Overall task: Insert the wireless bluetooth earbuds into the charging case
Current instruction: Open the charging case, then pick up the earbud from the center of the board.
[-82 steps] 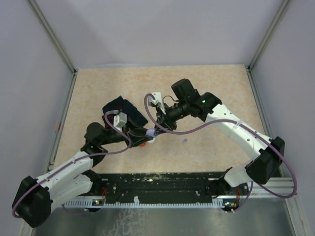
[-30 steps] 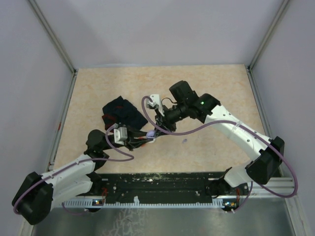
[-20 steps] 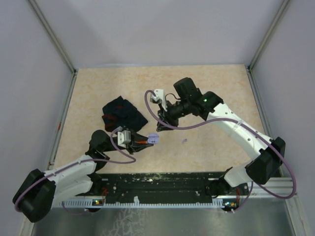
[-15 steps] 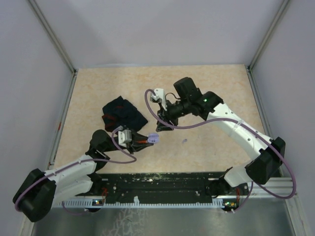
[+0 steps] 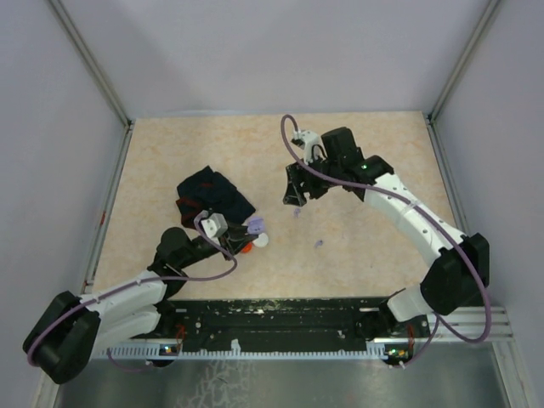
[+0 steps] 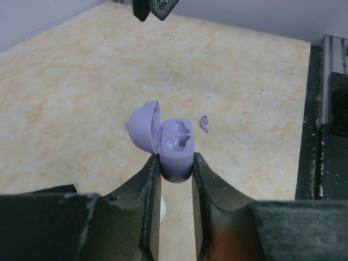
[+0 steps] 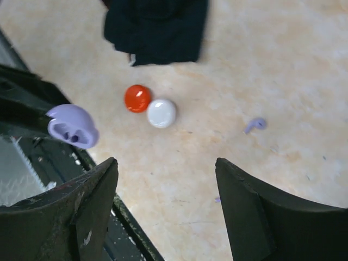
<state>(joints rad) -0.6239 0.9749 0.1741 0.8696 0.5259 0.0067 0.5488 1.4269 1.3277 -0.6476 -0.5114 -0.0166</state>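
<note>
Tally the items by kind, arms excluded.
Charging case: 1
Lavender earbud: 2
Red disc: 1
White disc: 1
Dark cloth: 1
Total: 6

Dual-arm assembly: exterior finish
Left arm (image 5: 119, 297) and right arm (image 5: 408, 217) carry white link shells with black joint housings; a purple cable (image 5: 490, 293) loops along each; a green indicator (image 5: 365, 167) glows on the right arm; black gripper fingers (image 6: 141, 196) are scuffed.
</note>
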